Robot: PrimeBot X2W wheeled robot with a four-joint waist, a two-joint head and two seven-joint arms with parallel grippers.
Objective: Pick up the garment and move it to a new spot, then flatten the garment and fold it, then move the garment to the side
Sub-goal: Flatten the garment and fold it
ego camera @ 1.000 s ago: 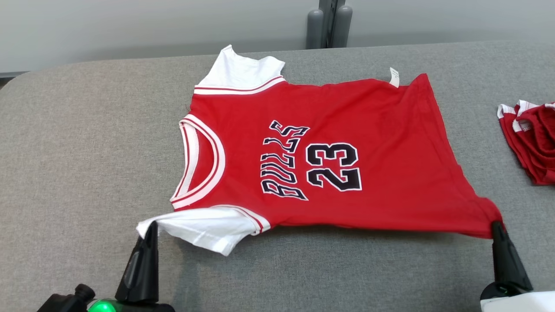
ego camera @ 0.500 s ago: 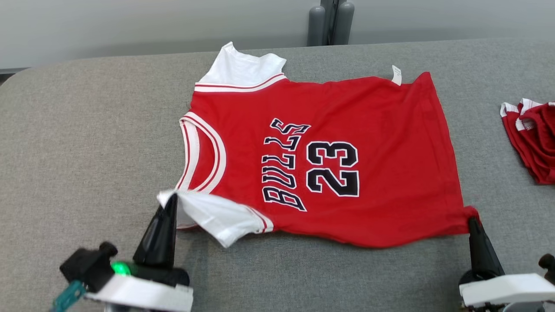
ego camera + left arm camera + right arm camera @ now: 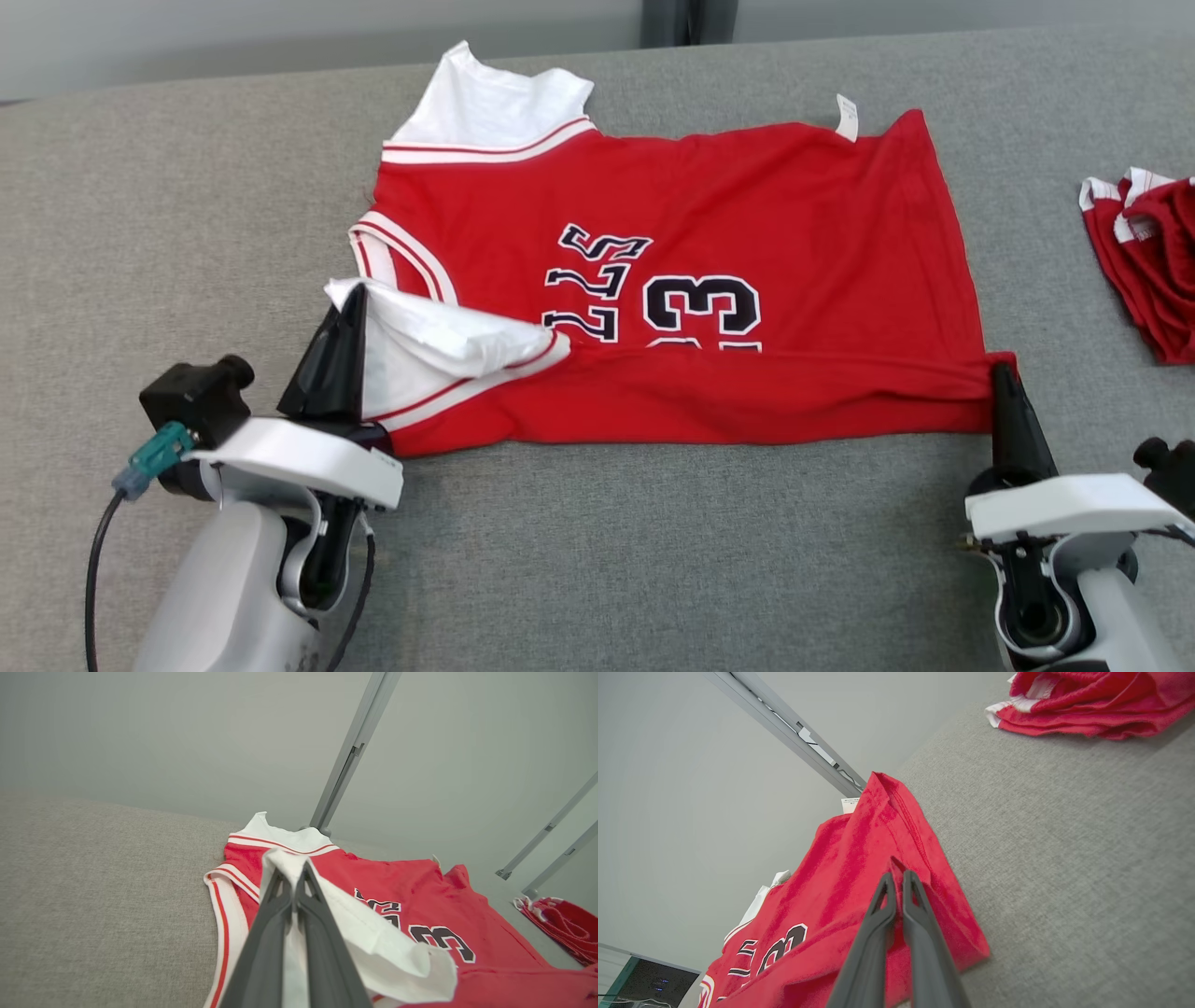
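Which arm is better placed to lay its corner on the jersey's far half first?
Probably left: the left gripper, jaws shut on the white sleeve, holds it over the jersey by the neckline; the right gripper pinches the hem corner at the fold.

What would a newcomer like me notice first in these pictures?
The bright red jersey with a black 23, spread across the middle of the grey table. Its near edge is lifted and folded over part of the lettering: the left gripper is pinched on the white sleeve, the right gripper on the red hem corner. A second bunched red garment lies at the table's far right.
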